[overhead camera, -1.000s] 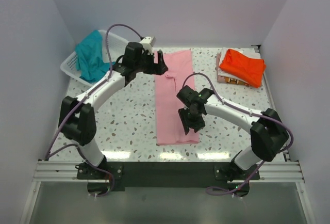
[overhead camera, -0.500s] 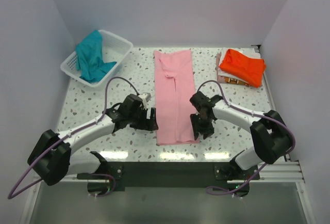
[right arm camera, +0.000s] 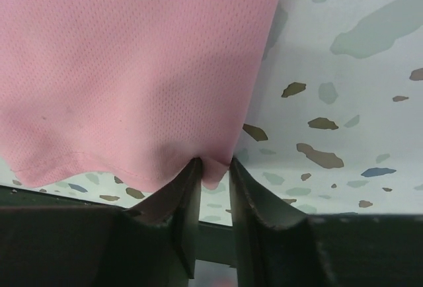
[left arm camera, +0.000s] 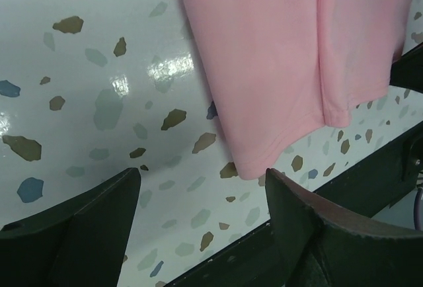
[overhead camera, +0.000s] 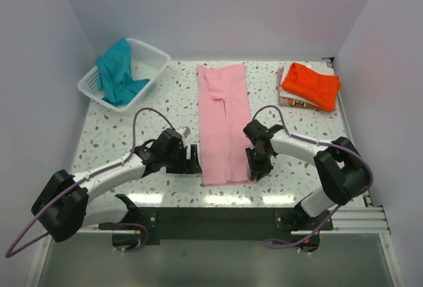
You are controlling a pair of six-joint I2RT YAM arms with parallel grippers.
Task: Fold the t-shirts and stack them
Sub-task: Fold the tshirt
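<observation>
Your teal t-shirt (overhead camera: 117, 75) lies crumpled in the basket (overhead camera: 153, 54). Left gripper (left arm camera: 201, 181) gapes empty beside the pink t-shirt (overhead camera: 223, 122), a half-folded strip on the desk (overhead camera: 132, 122); right gripper (right arm camera: 211, 168) is closing on its near corner. The orange t-shirt (overhead camera: 310, 83) sits folded far right.

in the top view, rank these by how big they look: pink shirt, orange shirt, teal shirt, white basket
1. pink shirt, laid out long
2. white basket
3. orange shirt and teal shirt look about alike: one is folded, the other bunched, so they are not ranked

Pink shirt (overhead camera: 223, 122); orange shirt (overhead camera: 310, 83); teal shirt (overhead camera: 117, 75); speckled table (overhead camera: 106, 122); cloth (overhead camera: 284, 95), maybe beige.
</observation>
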